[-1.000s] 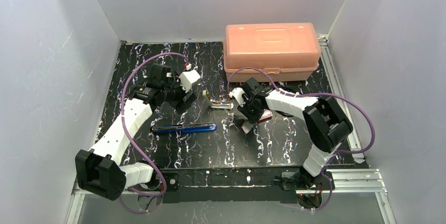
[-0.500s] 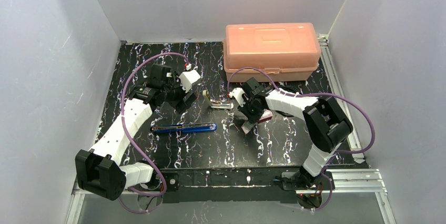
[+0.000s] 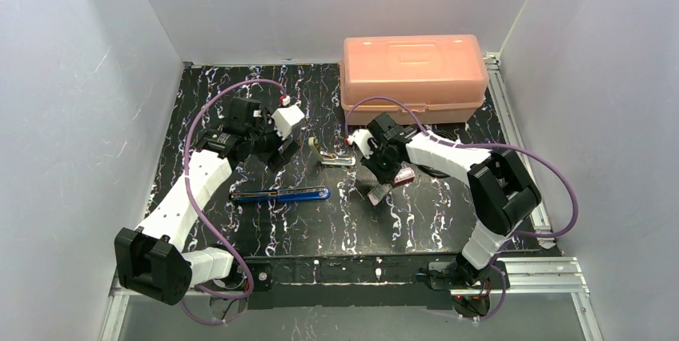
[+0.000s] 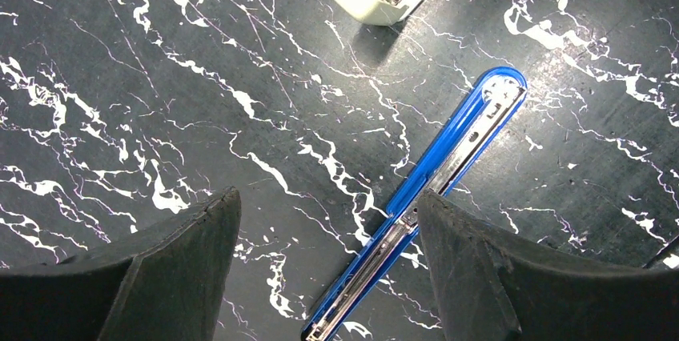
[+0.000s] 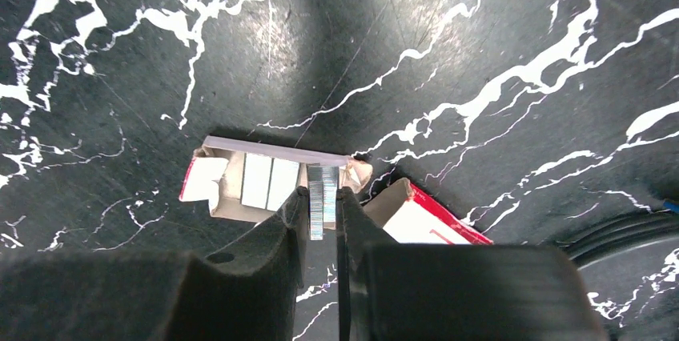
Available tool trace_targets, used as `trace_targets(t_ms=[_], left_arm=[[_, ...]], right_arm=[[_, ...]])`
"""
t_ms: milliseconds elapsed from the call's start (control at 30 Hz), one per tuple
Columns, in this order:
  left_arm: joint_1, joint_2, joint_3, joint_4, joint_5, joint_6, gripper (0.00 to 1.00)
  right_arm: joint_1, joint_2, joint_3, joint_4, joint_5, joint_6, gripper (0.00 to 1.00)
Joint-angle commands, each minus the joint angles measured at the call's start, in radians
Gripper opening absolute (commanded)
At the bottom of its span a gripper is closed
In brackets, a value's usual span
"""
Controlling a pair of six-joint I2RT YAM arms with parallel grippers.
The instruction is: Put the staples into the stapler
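Black marbled worktop (image 3: 320,229) inspected first; peach plastic case (image 3: 412,65) found shut at the far right. Noted blue stapler (image 4: 436,181) lying opened out flat near centre, metal channel exposed, below the left jaws. Found those jaws spread wide, holding nothing, clear of the stapler. Noted pale tray (image 5: 256,181) lying just beside red box (image 5: 432,225), well to the right of the stapler. Found right jaws pressed together on 1 silvery strip of staples (image 5: 323,193) at the tray's edge; cannot tell whether lifted free yet. Judged step in hand: picking up the staples. Required next, by judgement: raising the strip level, carrying it left, lining it up lengthwise with the open channel without letting it slip or snap.
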Motion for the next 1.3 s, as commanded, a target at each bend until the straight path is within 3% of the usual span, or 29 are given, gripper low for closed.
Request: trace_targets(t_ms=[0, 300, 633, 1000, 1100, 1267], left_arm=[[0.004, -0.007, 0.014, 0.016, -0.007, -0.029, 0.79], [0.094, 0.009, 0.060, 0.064, -0.014, -0.159, 0.81], [0.161, -0.009, 0.049, 0.083, -0.008, -0.186, 0.81], [0.168, -0.025, 0.017, 0.094, -0.006, -0.172, 0.82], [0.170, -0.021, 0.014, 0.101, 0.001, -0.176, 0.82], [0.170, -0.017, 0.014, 0.102, 0.007, -0.176, 0.82]], right_arm=[[-0.003, -0.046, 0.061, -0.027, -0.051, -0.001, 0.03], [0.019, 0.014, 0.145, 0.005, -0.182, 0.026, 0.05], [0.105, 0.152, 0.198, 0.085, -0.194, 0.070, 0.13], [0.119, 0.133, 0.200, 0.103, -0.178, 0.049, 0.55], [0.119, 0.119, 0.196, 0.109, -0.179, 0.048, 0.55], [0.119, 0.116, 0.187, 0.105, -0.194, 0.037, 0.46]])
